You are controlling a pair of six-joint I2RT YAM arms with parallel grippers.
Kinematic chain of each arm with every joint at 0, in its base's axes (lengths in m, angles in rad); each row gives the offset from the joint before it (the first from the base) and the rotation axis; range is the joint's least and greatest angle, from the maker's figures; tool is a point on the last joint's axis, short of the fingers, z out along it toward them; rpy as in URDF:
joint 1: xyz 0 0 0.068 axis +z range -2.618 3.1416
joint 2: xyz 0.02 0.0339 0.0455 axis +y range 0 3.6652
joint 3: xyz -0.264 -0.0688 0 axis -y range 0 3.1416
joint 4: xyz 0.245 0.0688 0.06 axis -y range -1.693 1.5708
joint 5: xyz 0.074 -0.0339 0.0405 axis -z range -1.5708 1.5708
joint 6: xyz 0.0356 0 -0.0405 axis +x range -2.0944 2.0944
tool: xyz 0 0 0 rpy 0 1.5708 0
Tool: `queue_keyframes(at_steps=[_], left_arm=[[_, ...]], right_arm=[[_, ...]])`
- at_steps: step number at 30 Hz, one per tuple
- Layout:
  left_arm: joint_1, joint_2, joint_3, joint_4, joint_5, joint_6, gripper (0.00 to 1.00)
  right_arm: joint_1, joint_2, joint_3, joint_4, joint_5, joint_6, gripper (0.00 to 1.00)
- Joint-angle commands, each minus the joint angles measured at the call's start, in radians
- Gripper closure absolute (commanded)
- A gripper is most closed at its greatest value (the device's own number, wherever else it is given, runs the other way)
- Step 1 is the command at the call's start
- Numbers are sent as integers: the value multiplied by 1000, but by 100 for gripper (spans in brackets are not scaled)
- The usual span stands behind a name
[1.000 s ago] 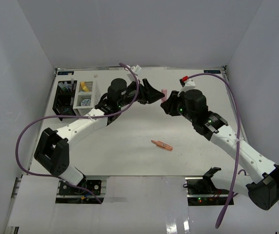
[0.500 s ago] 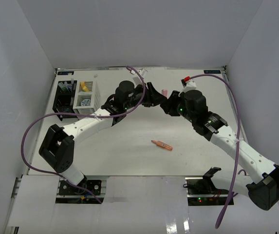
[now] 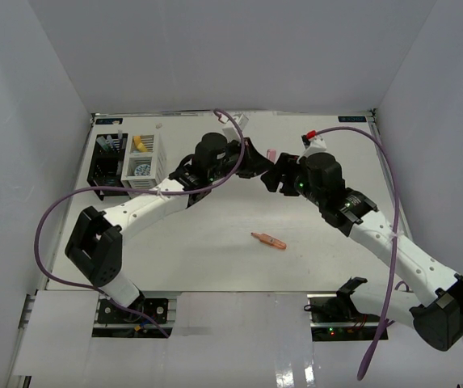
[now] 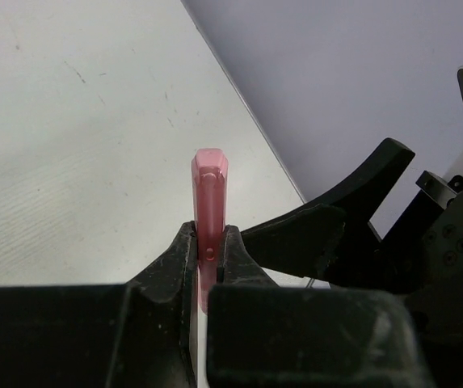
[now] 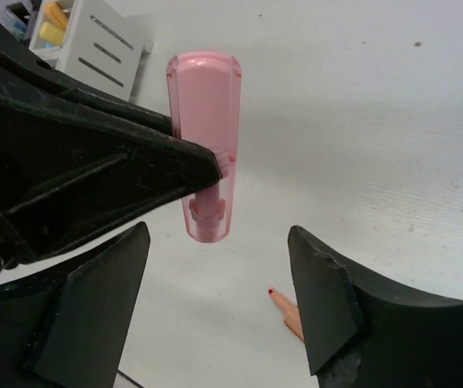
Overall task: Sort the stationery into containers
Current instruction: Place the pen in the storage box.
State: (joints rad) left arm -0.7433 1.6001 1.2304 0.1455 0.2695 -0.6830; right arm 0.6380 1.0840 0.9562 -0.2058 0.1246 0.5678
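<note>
A stubby translucent pink marker stands upright between the pads of my left gripper, which is shut on its lower part. From above, the pink marker hangs over the far middle of the table, where the left gripper meets the right gripper. My right gripper is open, with one finger on each side of the pink marker and neither touching it. An orange marker lies flat on the table. The black container and the white container stand at the far left, each holding stationery.
The orange marker's red tip shows on the table below the right jaws. The white container's slatted side is at the top left of the right wrist view. White walls enclose the table on three sides.
The left arm reached right and its gripper closed on the pink marker. The right gripper, which had been holding that marker, opened and let it go.
</note>
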Motion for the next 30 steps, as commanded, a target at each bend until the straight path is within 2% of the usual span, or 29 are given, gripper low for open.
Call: queue_keyframes(at_steps=[1, 5, 12, 16, 20, 23, 30], left_arm=[[-4, -49, 60, -99, -47, 81, 100], [15, -83, 75, -188, -85, 126, 100], [38, -129, 96, -276, -151, 135, 93], [61, -112, 178, -447, -214, 135, 91], [125, -75, 308, -723, -214, 125, 89], [199, -72, 352, -858, -217, 106, 87], [410, -37, 442, -1142, -250, 56, 85]], right_arm=[[2, -41, -14, 43, 7, -12, 22], [2, -81, -42, 17, -13, -34, 9], [2, -133, -65, -75, -69, -114, 2], [2, -188, -63, -168, -62, -189, 4], [0, -216, -42, -257, -68, -244, 6], [0, -233, -45, -291, -56, -261, 6], [0, -254, -57, -326, -137, -286, 7]])
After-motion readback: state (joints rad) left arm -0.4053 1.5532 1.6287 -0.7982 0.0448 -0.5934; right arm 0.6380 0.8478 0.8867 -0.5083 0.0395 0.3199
